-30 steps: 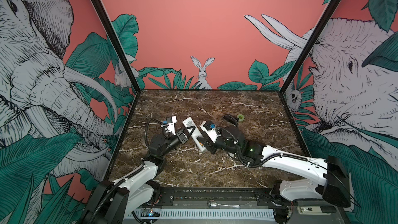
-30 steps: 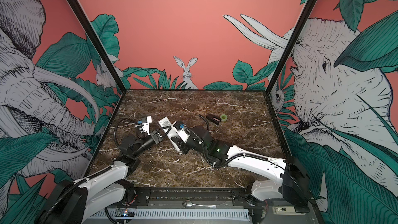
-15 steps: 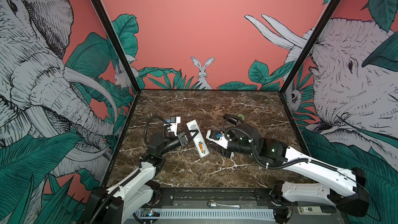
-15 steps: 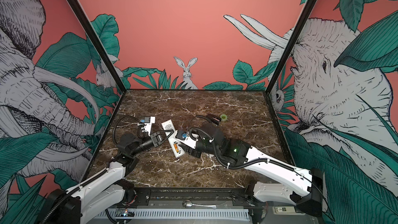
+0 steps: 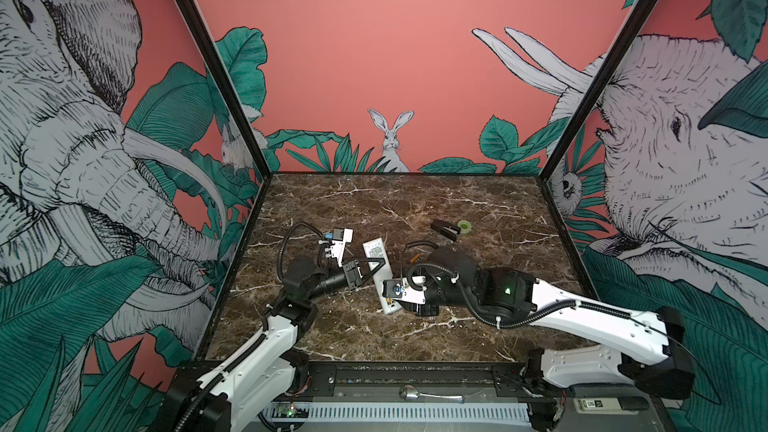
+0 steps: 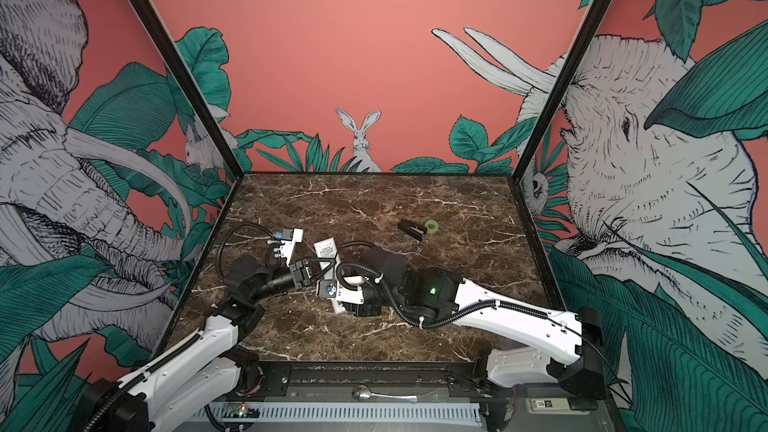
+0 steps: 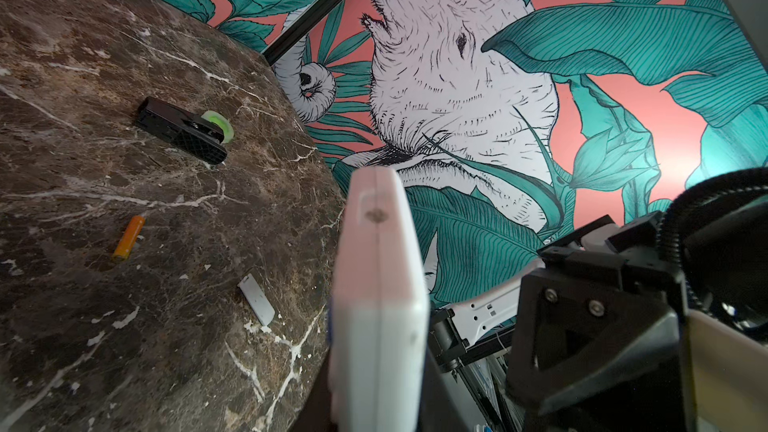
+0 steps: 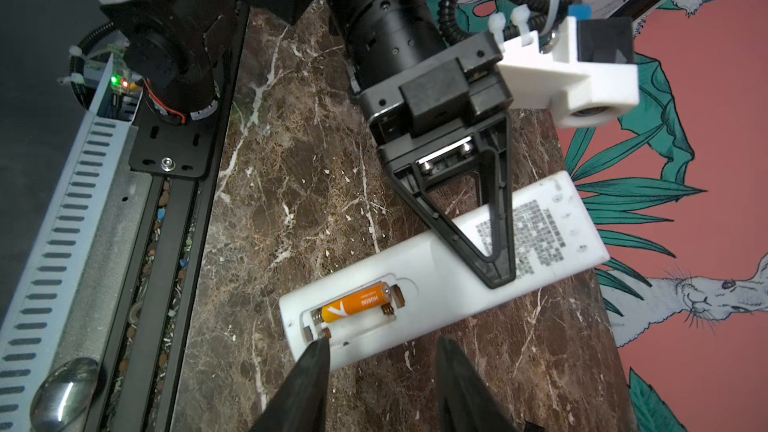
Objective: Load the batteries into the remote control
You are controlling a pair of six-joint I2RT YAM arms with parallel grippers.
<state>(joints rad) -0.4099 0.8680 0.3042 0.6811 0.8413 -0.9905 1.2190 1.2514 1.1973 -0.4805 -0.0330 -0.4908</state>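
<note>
Where both top views look down on the brown marble tabletop [image 5: 374, 201], the left gripper [image 5: 380, 264] pinches the long slim white plastic remote control [image 5: 375, 251] midway, back side up. Left wrist: a loose orange cylindrical battery [image 7: 129, 238] lies on the marble near a small white plastic cover [image 7: 257, 299]. Right wrist: the right gripper [image 8: 382, 349] is spread and empty, one fingertip at the open compartment, where a second orange battery [image 8: 357, 303] sits in one slot.
</note>
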